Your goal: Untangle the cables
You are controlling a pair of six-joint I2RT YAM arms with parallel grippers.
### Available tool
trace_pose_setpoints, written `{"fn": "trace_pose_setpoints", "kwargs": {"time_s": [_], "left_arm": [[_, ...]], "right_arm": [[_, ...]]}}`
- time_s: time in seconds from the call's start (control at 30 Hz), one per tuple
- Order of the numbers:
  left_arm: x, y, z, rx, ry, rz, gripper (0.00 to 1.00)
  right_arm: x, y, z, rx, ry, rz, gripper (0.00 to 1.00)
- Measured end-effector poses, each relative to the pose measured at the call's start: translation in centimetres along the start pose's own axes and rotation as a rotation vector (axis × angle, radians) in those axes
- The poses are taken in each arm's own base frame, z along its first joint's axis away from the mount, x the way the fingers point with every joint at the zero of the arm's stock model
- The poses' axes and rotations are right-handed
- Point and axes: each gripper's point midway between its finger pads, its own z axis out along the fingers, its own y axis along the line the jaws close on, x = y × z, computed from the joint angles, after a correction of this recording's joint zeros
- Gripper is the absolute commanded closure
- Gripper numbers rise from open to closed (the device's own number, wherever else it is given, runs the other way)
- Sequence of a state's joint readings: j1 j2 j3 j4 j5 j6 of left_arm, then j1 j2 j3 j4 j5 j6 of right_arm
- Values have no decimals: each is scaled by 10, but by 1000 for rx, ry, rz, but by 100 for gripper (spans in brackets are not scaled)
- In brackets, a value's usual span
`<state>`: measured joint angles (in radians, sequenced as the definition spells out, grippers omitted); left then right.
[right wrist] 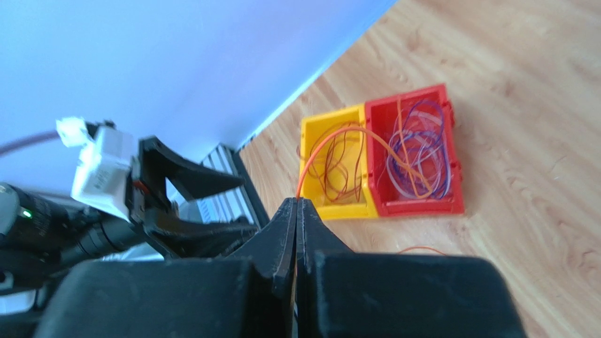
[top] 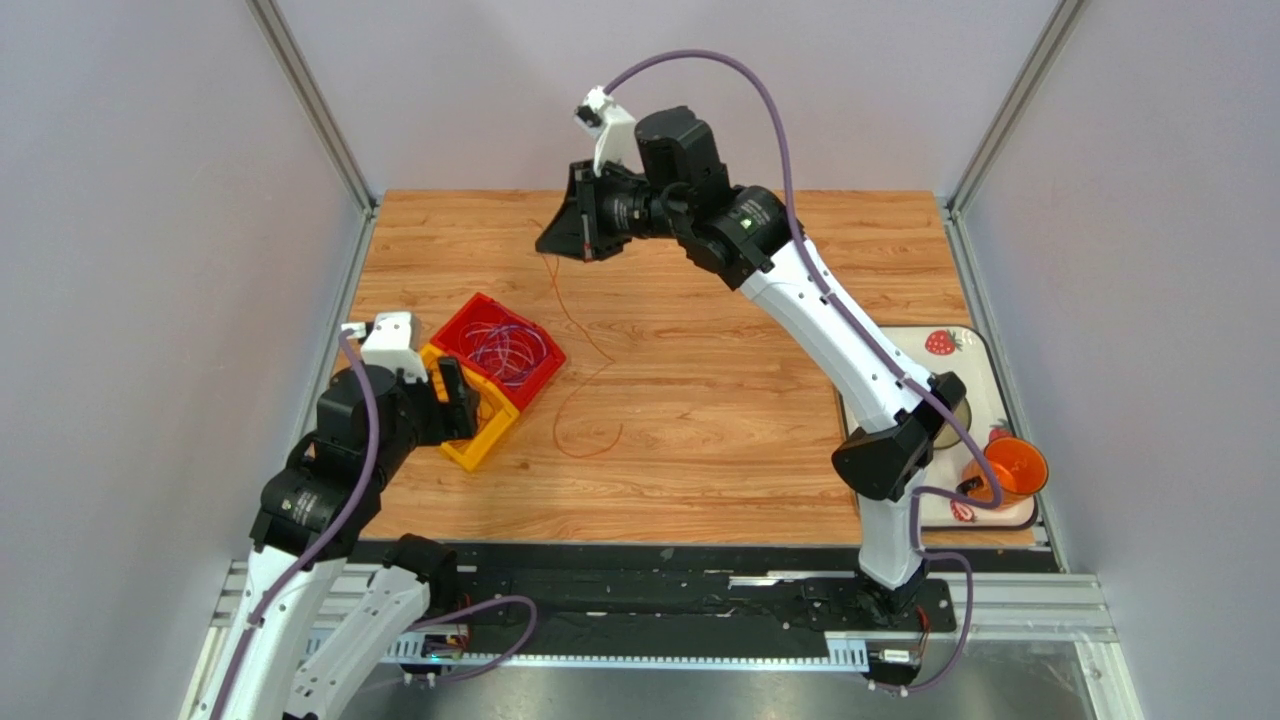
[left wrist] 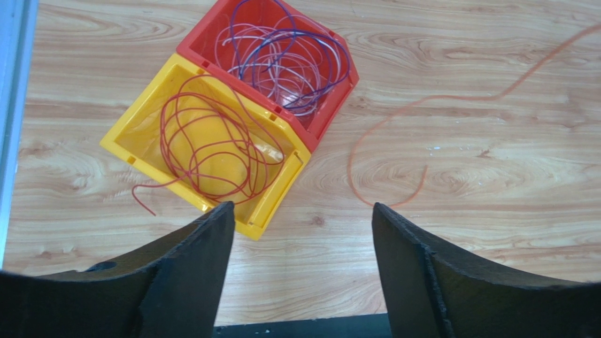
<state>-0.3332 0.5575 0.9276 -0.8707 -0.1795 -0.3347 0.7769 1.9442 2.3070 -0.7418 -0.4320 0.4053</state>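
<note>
A wooden bench boxed in by pale walls carried a red bin touching a yellow bin at left. A strawberry-print tray and an orange cup sat at right. Purple and white cables coiled in the red bin, and a dark red cable in the yellow. The raised right gripper, jaws pinched together on an orange cable, held one end high. The strand ran far-to-near, curling beside the bins. The left gripper hovered, jaws apart.

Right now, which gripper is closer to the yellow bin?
Left. The left gripper hovers open right beside the yellow bin, on its near side. The right gripper is up high, far beyond the bin, shut on an orange wire.
</note>
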Motion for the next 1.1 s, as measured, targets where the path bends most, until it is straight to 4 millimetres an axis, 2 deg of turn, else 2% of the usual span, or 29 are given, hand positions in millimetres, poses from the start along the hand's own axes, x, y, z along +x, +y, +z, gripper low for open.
{"fn": "trace_pose_setpoints", "kwargs": {"time_s": [0.07, 0.13, 0.23, 0.3, 0.4, 0.47, 0.53, 0.63, 0.77, 0.87, 1.0, 1.1], "left_arm": [[1, -3, 0, 19, 4, -1, 17], [2, -8, -1, 47, 11, -5, 18], [3, -22, -1, 118, 13, -44, 23], [9, -32, 5, 161, 32, -75, 24], [27, -43, 17, 193, 99, -97, 24], [39, -51, 25, 215, 147, -96, 25], [50, -59, 32, 226, 197, -86, 26], [63, -72, 44, 230, 257, -53, 27], [79, -86, 60, 211, 324, -15, 29], [85, -90, 68, 187, 337, -3, 31], [86, -85, 71, 146, 334, 5, 30], [79, -77, 63, 118, 316, 10, 27]], "right_arm": [[-15, 3, -6, 19, -51, -2, 100], [-19, -5, -9, 66, -77, 19, 100], [-3, -36, -6, 180, -62, 68, 100], [21, -67, -4, 281, -17, 105, 100], [83, -119, -9, 456, 100, 159, 100], [124, -145, -21, 553, 180, 182, 100], [152, -159, -34, 616, 236, 196, 100], [178, -164, -52, 652, 282, 206, 100], [194, -161, -58, 628, 303, 222, 100], [206, -156, -45, 561, 327, 255, 100], [234, -150, -5, 428, 407, 310, 100], [263, -146, 24, 385, 500, 293, 100]]}}
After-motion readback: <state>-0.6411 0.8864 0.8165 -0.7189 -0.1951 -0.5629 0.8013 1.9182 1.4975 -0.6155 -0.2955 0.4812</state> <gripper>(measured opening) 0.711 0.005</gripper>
